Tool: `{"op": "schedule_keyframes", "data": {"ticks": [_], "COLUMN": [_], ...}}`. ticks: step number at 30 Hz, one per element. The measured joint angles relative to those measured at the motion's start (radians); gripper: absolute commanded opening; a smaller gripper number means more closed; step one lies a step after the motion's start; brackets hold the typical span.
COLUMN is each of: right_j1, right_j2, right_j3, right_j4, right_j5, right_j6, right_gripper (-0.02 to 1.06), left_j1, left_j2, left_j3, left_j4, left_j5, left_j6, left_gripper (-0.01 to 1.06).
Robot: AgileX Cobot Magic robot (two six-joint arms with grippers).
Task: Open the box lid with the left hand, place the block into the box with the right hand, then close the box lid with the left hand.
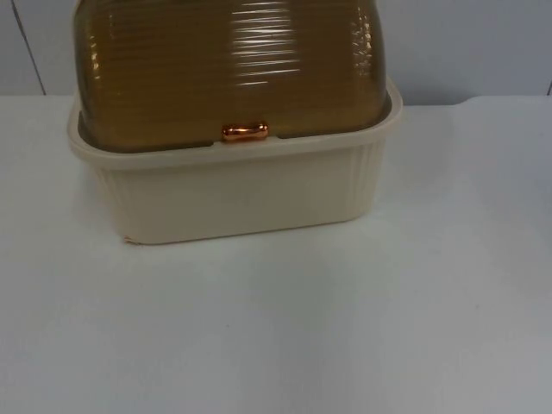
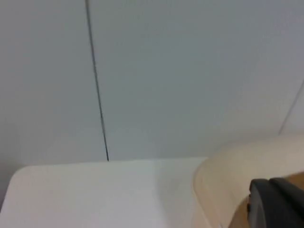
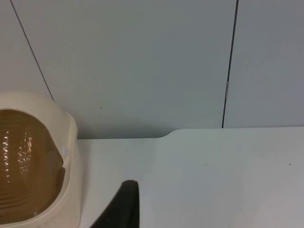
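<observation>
Jaw state on both grippers is impossible to tell: left gripper (image 2: 275,202) sits right beside the cream box (image 1: 233,185), right gripper (image 3: 121,206) close by too. Top view shows the brown lid (image 1: 228,65) shut, copper handle (image 1: 245,132) in front.

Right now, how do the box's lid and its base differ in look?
The lid is translucent amber-brown and domed, while the base is opaque cream with nearly upright walls. The lid's ribs run horizontally; the base's faint ribs run vertically. The lid carries a copper-coloured handle at its front edge; the base has none. Both are ribbed, and the lid sits shut inside the base's rim.
</observation>
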Motion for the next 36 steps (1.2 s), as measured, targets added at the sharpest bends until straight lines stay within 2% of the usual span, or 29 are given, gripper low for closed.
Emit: {"op": "schedule_keyframes", "data": {"ticks": [2, 5, 6, 9, 11, 13, 16, 22, 30, 32, 33, 35, 36], "right_j1": [0.000, 0.000, 0.000, 0.000, 0.000, 0.000, 0.000, 0.000, 0.000, 0.000, 0.000, 0.000, 0.000], "right_j2": [0.000, 0.000, 0.000, 0.000, 0.000, 0.000, 0.000, 0.000, 0.000, 0.000, 0.000, 0.000, 0.000], "right_j3": [0.000, 0.000, 0.000, 0.000, 0.000, 0.000, 0.000, 0.000, 0.000, 0.000, 0.000, 0.000, 0.000], "right_j4": [0.000, 0.000, 0.000, 0.000, 0.000, 0.000, 0.000, 0.000, 0.000, 0.000, 0.000, 0.000, 0.000], "right_j5": [0.000, 0.000, 0.000, 0.000, 0.000, 0.000, 0.000, 0.000, 0.000, 0.000, 0.000, 0.000, 0.000], "right_j6": [0.000, 0.000, 0.000, 0.000, 0.000, 0.000, 0.000, 0.000, 0.004, 0.004, 0.004, 0.004, 0.004], "right_gripper": [1.03, 1.03, 1.03, 1.03, 1.03, 1.03, 1.03, 1.03, 1.03, 1.03, 1.03, 1.03, 1.03], "left_j1": [0.000, 0.000, 0.000, -0.010, -0.010, -0.021, -0.049, -0.081, -0.082, -0.082, -0.082, -0.082, -0.082], "left_j2": [0.011, 0.007, 0.007, -0.010, -0.016, -0.028, -0.034, -0.035, -0.035, -0.035, -0.035, -0.035, -0.035], "left_j3": [-0.022, -0.041, -0.041, -0.020, -0.003, 0.042, 0.107, 0.123, 0.123, 0.123, 0.123, 0.123, 0.123], "left_j4": [0.024, 0.165, 0.165, 0.354, 0.352, 0.266, 0.060, -0.071, -0.138, -0.144, -0.149, -0.151, -0.156], "left_j5": [0.008, -0.032, -0.032, -0.084, -0.101, -0.132, -0.129, -0.106, -0.128, -0.125, -0.121, -0.119, -0.115], "left_j6": [-0.014, -0.041, -0.041, -0.103, -0.107, -0.075, 0.041, 0.181, 0.183, 0.183, 0.185, 0.190, 0.190], "left_gripper": [0.00, 0.00, 0.00, 0.00, 0.00, 0.00, 0.00, 0.00, 0.00, 0.05, 0.14, 0.43, 0.43]}}
